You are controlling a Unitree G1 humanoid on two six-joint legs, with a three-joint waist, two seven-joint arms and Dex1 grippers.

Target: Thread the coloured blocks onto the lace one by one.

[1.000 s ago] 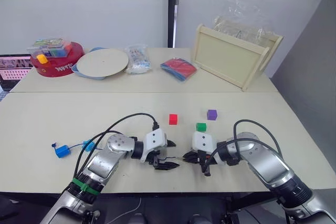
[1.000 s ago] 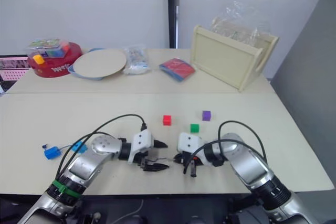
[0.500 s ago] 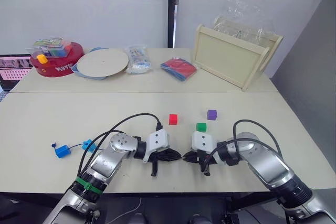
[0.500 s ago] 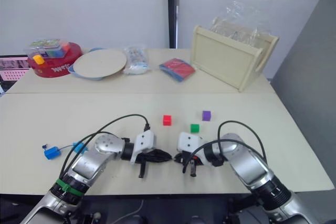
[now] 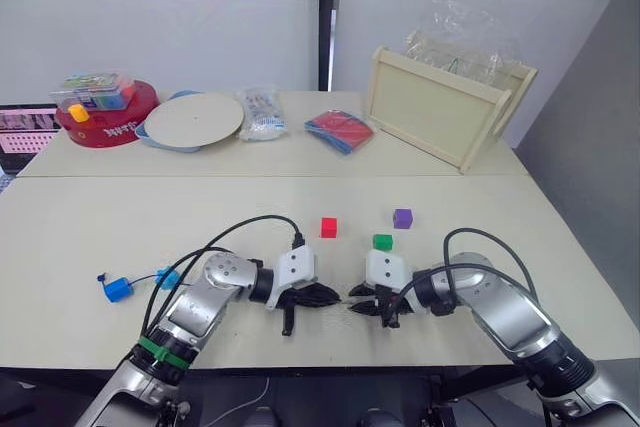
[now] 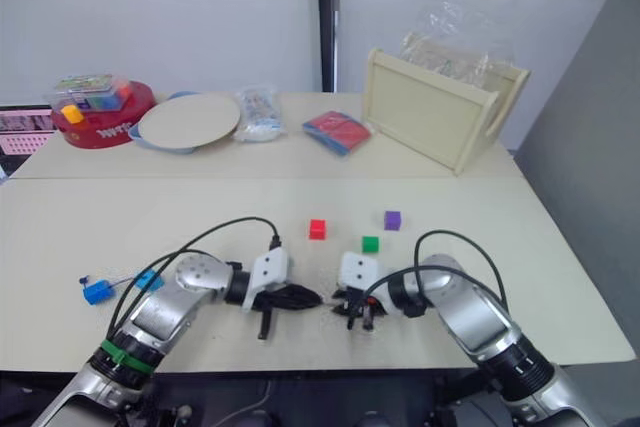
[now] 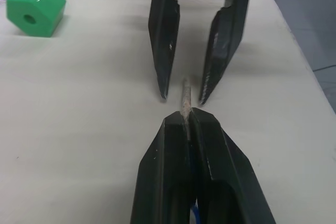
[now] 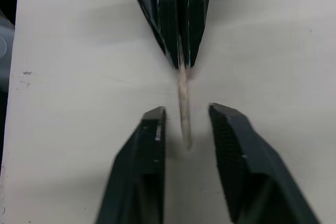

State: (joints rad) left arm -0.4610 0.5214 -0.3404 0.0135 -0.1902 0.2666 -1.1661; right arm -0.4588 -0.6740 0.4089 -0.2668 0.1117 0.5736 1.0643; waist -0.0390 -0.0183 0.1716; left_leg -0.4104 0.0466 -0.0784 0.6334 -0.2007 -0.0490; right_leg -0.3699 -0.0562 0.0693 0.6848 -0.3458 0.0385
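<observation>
Pale bench (image 5: pixel 90 222) near its front edge: left gripper (image 7: pixel 187 120), jaws clamped on the lace (image 7: pixel 184 98), faces the right gripper (image 8: pixel 184 116), whose jaws stand apart around the lace's pale tip. Green block (image 5: pixel 383 242), red block (image 5: pixel 329 227) and purple block (image 5: pixel 403 218) lie just behind.

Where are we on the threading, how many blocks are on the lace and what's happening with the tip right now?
Two blue blocks sit along the lace at the robot's left, seemingly threaded. In hand: the left gripper is shut on the lace's pale tip, holding it between the open jaws of the right gripper, which has just opened. Left: the red block, green block and purple block lie loose on the table.
</observation>
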